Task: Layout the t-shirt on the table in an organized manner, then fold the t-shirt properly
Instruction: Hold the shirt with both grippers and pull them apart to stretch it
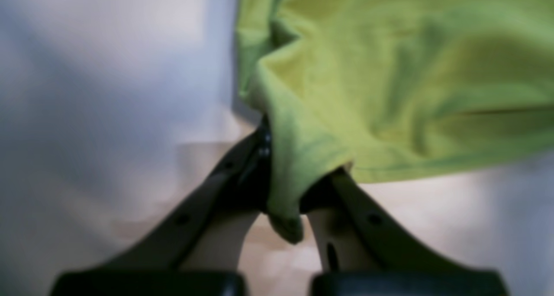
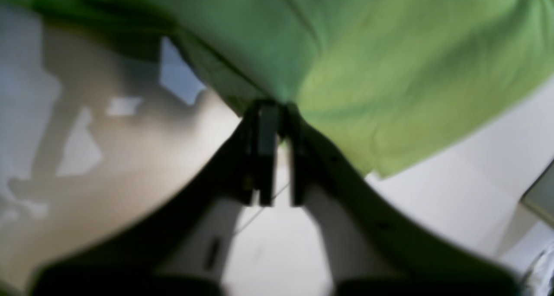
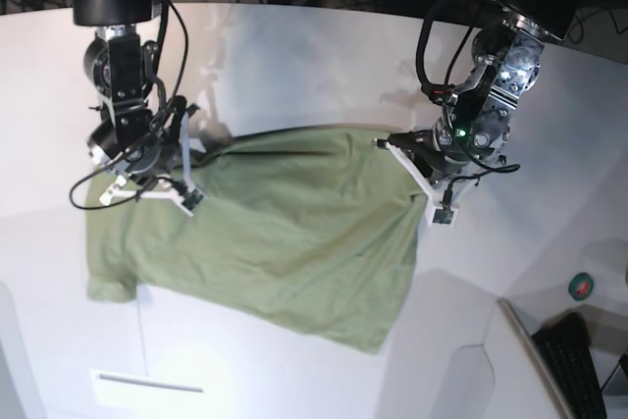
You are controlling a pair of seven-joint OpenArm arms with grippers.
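The left end effector point(image 1: 283, 175) was closed on a bunched fold of the t-shirt point(image 1: 389, 71), with a small tail of cloth seen poking out below its fingers point(image 1: 346, 209) in the left wrist view. In the base view the same left end effector point(image 3: 407, 159) was found at the shirt's upper corner on that view's right side, the cloth hanging from it in a steep edge.

The right end effector point(image 2: 277, 114) was likewise clamped on an edge of the t-shirt point(image 2: 389, 71), its dark fingers point(image 2: 264, 153) pressed nearly together around the fabric. In the base view it point(image 3: 186, 193) was seen at the shirt's upper edge on the left side.

Between the two grips the t-shirt point(image 3: 285, 242) was held stretched and partly raised, wrinkled, with one sleeve and the lower portion draped over the white surface point(image 3: 324, 56). A small round green-ringed object point(image 3: 582, 287) was seen well apart from the shirt, near a dark keyboard point(image 3: 569, 360).
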